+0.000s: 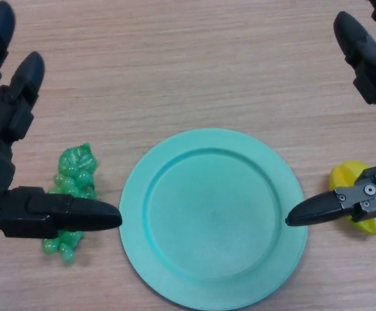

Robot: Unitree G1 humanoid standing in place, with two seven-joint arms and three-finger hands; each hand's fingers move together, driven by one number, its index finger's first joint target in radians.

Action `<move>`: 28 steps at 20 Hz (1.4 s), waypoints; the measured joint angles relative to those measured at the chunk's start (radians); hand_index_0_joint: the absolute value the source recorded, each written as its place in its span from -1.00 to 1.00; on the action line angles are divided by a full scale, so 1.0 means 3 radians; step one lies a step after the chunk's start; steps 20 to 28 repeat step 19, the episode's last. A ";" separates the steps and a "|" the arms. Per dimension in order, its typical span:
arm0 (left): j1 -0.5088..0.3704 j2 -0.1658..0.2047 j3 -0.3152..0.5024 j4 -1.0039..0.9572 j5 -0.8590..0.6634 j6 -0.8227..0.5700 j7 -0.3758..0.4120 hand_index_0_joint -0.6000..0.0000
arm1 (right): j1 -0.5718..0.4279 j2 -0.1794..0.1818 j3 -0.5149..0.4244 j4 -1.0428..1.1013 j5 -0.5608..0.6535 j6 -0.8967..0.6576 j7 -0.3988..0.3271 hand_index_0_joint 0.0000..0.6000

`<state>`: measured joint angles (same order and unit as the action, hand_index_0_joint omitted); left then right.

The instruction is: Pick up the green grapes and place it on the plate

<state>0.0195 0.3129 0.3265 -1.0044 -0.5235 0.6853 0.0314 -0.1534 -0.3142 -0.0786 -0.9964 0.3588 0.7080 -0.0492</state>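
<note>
Head view looked down on a wooden table (194, 65) with a teal plate (212, 217) lying flat near the middle of its lower part. Just left of the plate lay the green grapes (74, 175), resting on the table and not on the plate, close to its rim but apart from it. The left hand (6, 129) hung over that side with its fingers straight and spread apart, holding nothing; its thumb reached across in front of the lower part of the bunch, hiding some of it. On the opposite side the right hand (369, 65) was likewise spread wide and empty, its thumb tip at the plate's right rim. A yellow object (350, 178) sat behind that thumb, partly hidden.
</note>
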 measured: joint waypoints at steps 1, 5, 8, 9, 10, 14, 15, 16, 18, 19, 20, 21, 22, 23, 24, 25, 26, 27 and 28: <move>0.0011 -0.0038 -0.0001 0.0000 0.0071 -0.0059 -0.0076 1.00 | 0.0023 -0.0005 0.0002 0.0000 0.0000 0.0000 0.0000 -1.00; 0.0022 -0.0153 0.0001 0.0000 0.0228 -0.0164 -0.0214 1.00 | 0.0027 -0.0065 0.0017 0.0000 0.0000 0.0000 0.0001 -1.00; -0.0018 -0.0147 -0.0002 0.0001 0.0292 -0.0164 -0.0248 1.00 | 0.0089 -0.0070 0.0018 0.0001 -0.0001 -0.0021 0.0023 -1.00; -0.0021 -0.0147 -0.0002 0.0001 0.0310 -0.0164 -0.0260 1.00 | 0.0090 -0.0071 0.0018 0.0000 -0.0001 -0.0022 0.0028 -1.00; -0.0021 -0.0147 -0.0002 0.0001 0.0349 -0.0164 -0.0295 1.00 | 0.0108 -0.0076 0.0018 0.0000 -0.0002 -0.0030 0.0029 -1.00; -0.0021 -0.0149 -0.0117 0.0060 0.0562 -0.0216 -0.0333 1.00 | 0.0186 -0.0166 0.0018 0.0001 -0.0006 -0.0123 0.0033 -1.00; -0.0026 -0.0149 -0.0117 0.0059 0.0611 -0.0224 -0.0388 1.00 | 0.0214 -0.0165 0.0019 0.0001 -0.0023 -0.0184 0.0065 -1.00; -0.0032 -0.0149 -0.0118 0.0060 0.0622 -0.0230 -0.0420 1.00 | 0.0228 -0.0150 0.0041 0.0000 -0.0149 -0.0211 0.0181 -1.00; -0.0032 -0.0150 -0.0129 0.0063 0.0743 -0.0247 -0.0459 1.00 | 0.0229 -0.0115 0.0070 0.0001 -0.0205 -0.0210 0.0270 -1.00; -0.0032 -0.0150 -0.0130 0.0063 0.0753 -0.0259 -0.0468 1.00 | 0.0228 -0.0094 0.0070 0.0001 -0.0205 -0.0210 0.0284 -1.00; -0.0032 -0.0150 -0.0130 0.0063 0.0753 -0.0259 -0.0468 1.00 | 0.0228 -0.0094 0.0070 0.0001 -0.0205 -0.0210 0.0284 -1.00; -0.0032 -0.0150 -0.0130 0.0063 0.0753 -0.0259 -0.0468 1.00 | 0.0228 -0.0094 0.0070 0.0001 -0.0205 -0.0210 0.0284 -1.00; -0.0032 -0.0150 -0.0130 0.0063 0.0753 -0.0259 -0.0468 1.00 | 0.0228 -0.0094 0.0070 0.0001 -0.0205 -0.0210 0.0284 -1.00; -0.0032 -0.0150 -0.0130 0.0063 0.0753 -0.0259 -0.0468 1.00 | 0.0228 -0.0094 0.0070 0.0001 -0.0205 -0.0210 0.0284 -1.00; -0.0032 -0.0150 -0.0130 0.0063 0.0753 -0.0259 -0.0468 1.00 | 0.0228 -0.0094 0.0070 0.0001 -0.0205 -0.0210 0.0284 -1.00; -0.0032 -0.0150 -0.0130 0.0063 0.0753 -0.0259 -0.0468 1.00 | 0.0228 -0.0094 0.0070 0.0001 -0.0205 -0.0210 0.0284 -1.00; -0.0032 -0.0150 -0.0130 0.0063 0.0753 -0.0259 -0.0468 1.00 | 0.0228 -0.0094 0.0070 0.0001 -0.0205 -0.0210 0.0284 -1.00; -0.0032 -0.0150 -0.0130 0.0063 0.0753 -0.0259 -0.0468 1.00 | 0.0228 -0.0094 0.0070 0.0001 -0.0205 -0.0210 0.0284 -1.00; -0.0032 -0.0150 -0.0130 0.0063 0.0753 -0.0259 -0.0468 1.00 | 0.0228 -0.0094 0.0070 0.0001 -0.0205 -0.0210 0.0284 -1.00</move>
